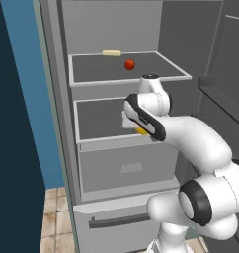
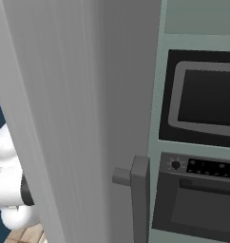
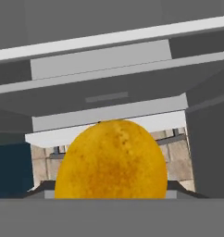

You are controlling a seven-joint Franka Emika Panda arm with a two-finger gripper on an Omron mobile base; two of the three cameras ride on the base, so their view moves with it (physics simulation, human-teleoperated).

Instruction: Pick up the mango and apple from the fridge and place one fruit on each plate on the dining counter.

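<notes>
The gripper (image 3: 112,196) is clenched on the mango (image 3: 112,159); in the hand view the yellow-orange fruit sits right at the bottom centre, just above where the fingertips lie, themselves hidden behind the fruit and the lower edge; past the mango that view looks onto the fridge's grey drawer fronts and pale shelf edges, with tan floor tiles (image 3: 175,152) showing below them. In the left base view only a small yellow sliver of the mango (image 1: 141,131) peeks out beneath the dark-banded wrist, held just at the front edge of the second shelf (image 1: 99,121); the hand itself is mostly hidden by the arm. On the shelf above, the apple (image 1: 129,64) rests near the middle, well apart from the gripper; a pale yellow stick (image 1: 111,53) lies behind it by the back wall. The fridge (image 1: 116,168) stands open, drawers shut below the shelves. In the right base view a tall grey panel stands close; an oven (image 2: 197,199) sits to its right.
</notes>
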